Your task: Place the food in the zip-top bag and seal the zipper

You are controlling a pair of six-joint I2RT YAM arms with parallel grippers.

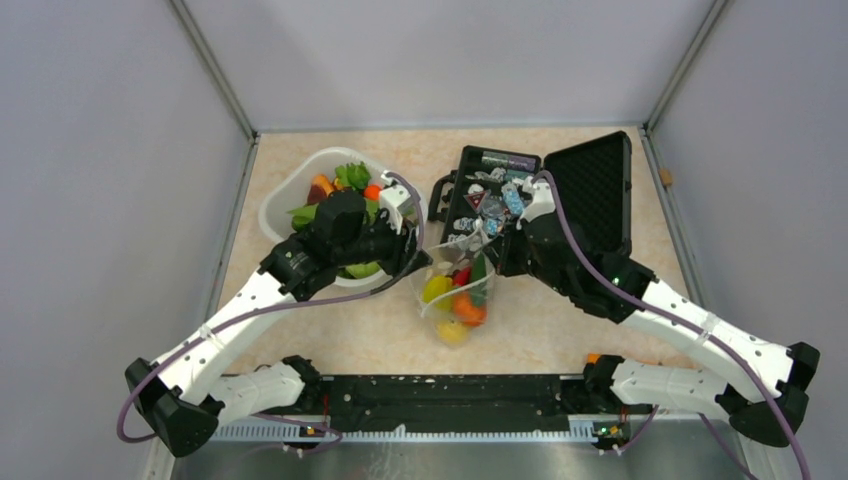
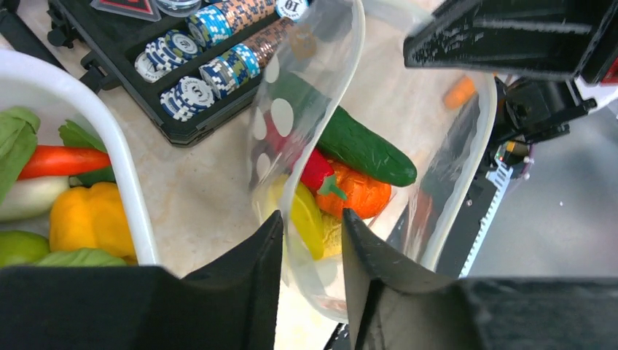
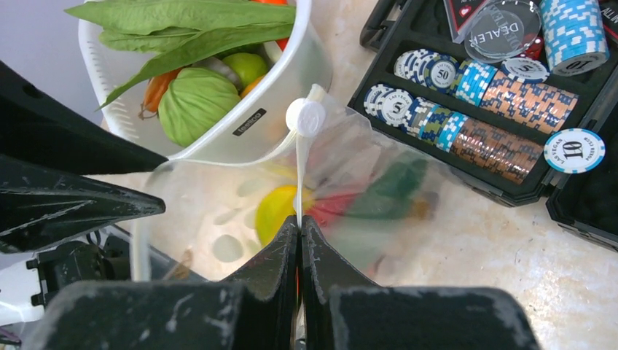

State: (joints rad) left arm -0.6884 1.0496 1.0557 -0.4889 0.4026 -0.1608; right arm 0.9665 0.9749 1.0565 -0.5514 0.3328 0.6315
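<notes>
The clear dotted zip-top bag (image 1: 455, 295) stands open between both arms. Inside it are a cucumber (image 2: 361, 149), an orange tangerine (image 2: 362, 195), a red pepper (image 2: 315, 170) and a yellow lemon (image 2: 306, 215). My left gripper (image 2: 312, 219) is open, with the near side of the bag's mouth edge passing between its fingers. My right gripper (image 3: 299, 222) is shut on the zipper strip (image 3: 299, 175) at the far side of the mouth, below a white round slider (image 3: 305, 117). In the top view the left gripper (image 1: 418, 262) and the right gripper (image 1: 497, 252) flank the bag's mouth.
The white basket (image 1: 285, 195) at the left still holds a yellow pepper (image 2: 91, 219), green leaves (image 3: 182, 14) and other toy vegetables. The open black case (image 1: 590, 185) with poker chips (image 2: 218, 51) lies behind the bag, close to the right arm.
</notes>
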